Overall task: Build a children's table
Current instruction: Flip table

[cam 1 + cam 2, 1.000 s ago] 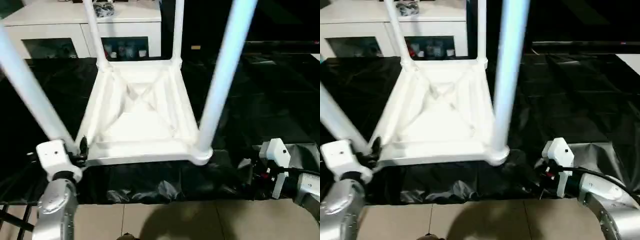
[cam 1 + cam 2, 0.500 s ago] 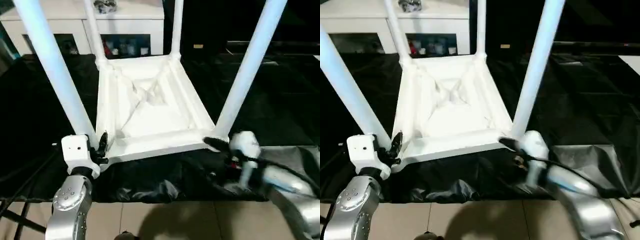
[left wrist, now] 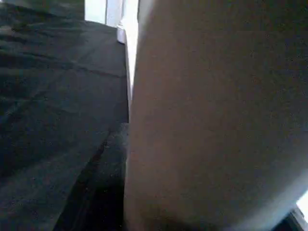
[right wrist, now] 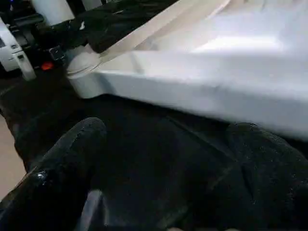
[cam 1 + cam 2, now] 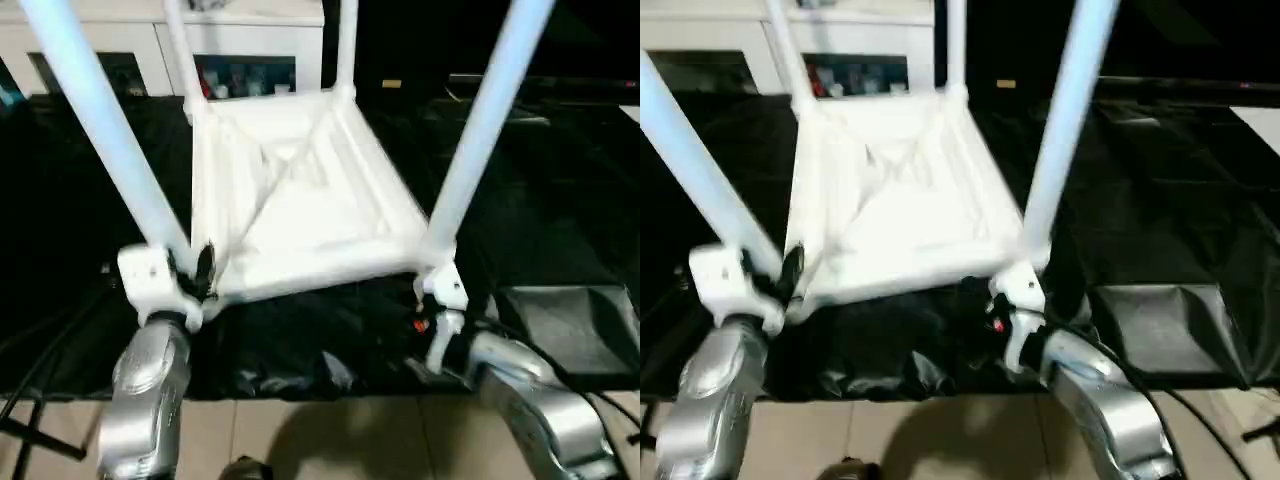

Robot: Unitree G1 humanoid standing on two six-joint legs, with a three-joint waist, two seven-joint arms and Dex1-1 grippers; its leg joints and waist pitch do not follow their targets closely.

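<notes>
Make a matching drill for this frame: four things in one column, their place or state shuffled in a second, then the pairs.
Things
1. white plastic tabletop
2. left gripper
3. right gripper
4. white cabinet with glass doors

Place or state
A. stands at the back, beyond the black sheet
B. open, fingers spread below the tabletop's near edge
C. lies upside down, ribbed underside up, with four white tubular legs rising from its corners
D. at the near left corner, beside the base of a leg

Pairs: 1-C, 2-D, 3-B, 4-A
</notes>
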